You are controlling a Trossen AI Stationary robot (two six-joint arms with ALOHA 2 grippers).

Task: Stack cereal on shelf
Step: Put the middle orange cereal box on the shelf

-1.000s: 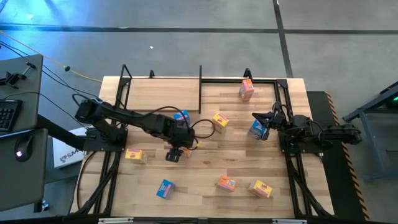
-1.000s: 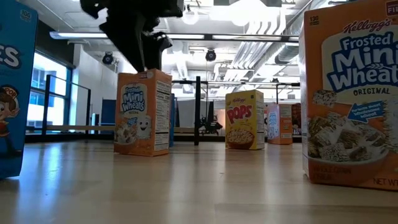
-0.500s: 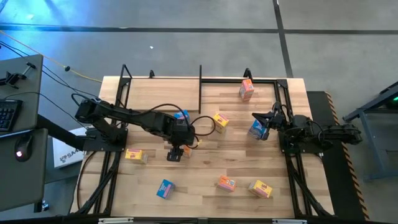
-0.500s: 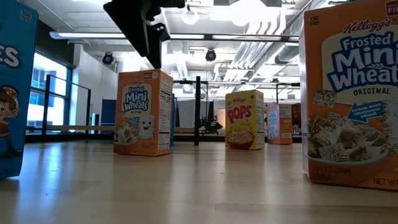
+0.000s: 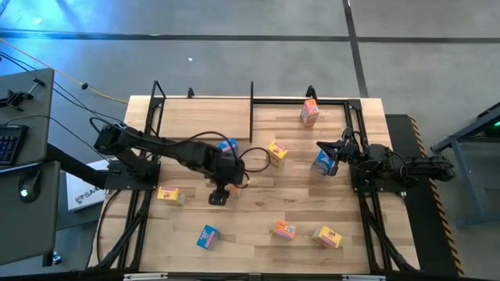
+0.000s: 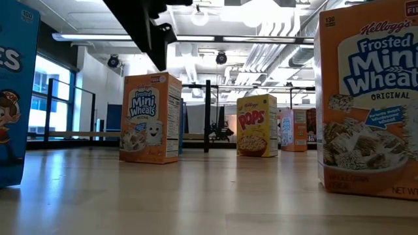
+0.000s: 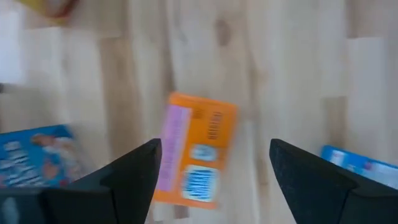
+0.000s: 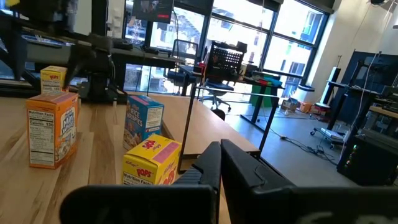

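Here the left arm reaches from the table's left edge across to the middle, its wrist turned down so the left gripper (image 5: 220, 193) hangs over an orange cereal box (image 7: 194, 157). In the left wrist view the two dark fingers (image 7: 134, 171) stand wide apart, one on each side of that box and above it, holding nothing. The orange box stands upright on the striped tabletop (image 5: 258, 211), as the low view (image 6: 150, 117) shows, with the arm's dark end above it and clear of its top.

A blue box (image 5: 228, 146) sits just beside the left arm's wrist, and a yellow box (image 5: 276, 151) lies a little farther toward the right arm. Other boxes are scattered on the tabletop: a yellow one (image 5: 171, 195) near the left edge, a blue one (image 5: 207, 236), an orange one (image 5: 284, 229) and a yellow one (image 5: 327, 236) along the near side.

The right arm is folded at the table's right edge, its right gripper (image 5: 326, 154) shut, beside a blue box (image 5: 323, 162); whether they touch cannot be told.

The shelf (image 5: 205, 119), a black tube frame with a pale board, stands along the far side. One orange box (image 5: 309, 112) stands near its right-hand post.
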